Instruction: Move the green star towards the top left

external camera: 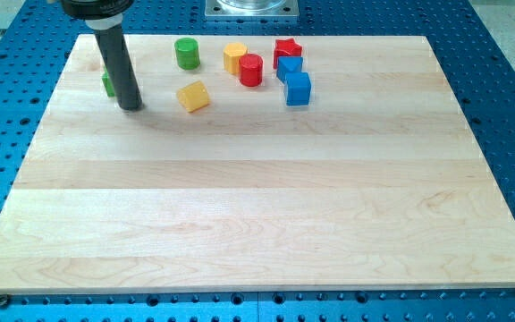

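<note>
Start at my tip (131, 107): it rests on the tabletop (257, 215) near the view's top left, at the lower end of the dark rod (119, 67) that comes down from the view's top edge. You will find no fingers here to report as open or closed; the rod is bare and has hold of nothing, it can only shove.

Just behind the rod, on its left in the view, a sliver of green (107, 84) peeks out. I take that to be the green star, though the rod hides most of it and you cannot make out its shape. It seems to touch the rod or sit right beside it; which of the two I cannot tell.

Here is the relation your coming move turns on: the green piece lies up and to the left of my tip, so the tip sits on the side away from the target corner. A push towards the view's top left would therefore carry the block the right way (as a judgement, it is already close to that corner, with little travel left).

Further out, to the view's right, stand the green cylinder (186, 53), a yellow block (192, 96) lying tilted, another yellow block (234, 57), the red cylinder (251, 69), the red star (287, 48) and two blue blocks (290, 67) (298, 88), all well apart from the tip.
</note>
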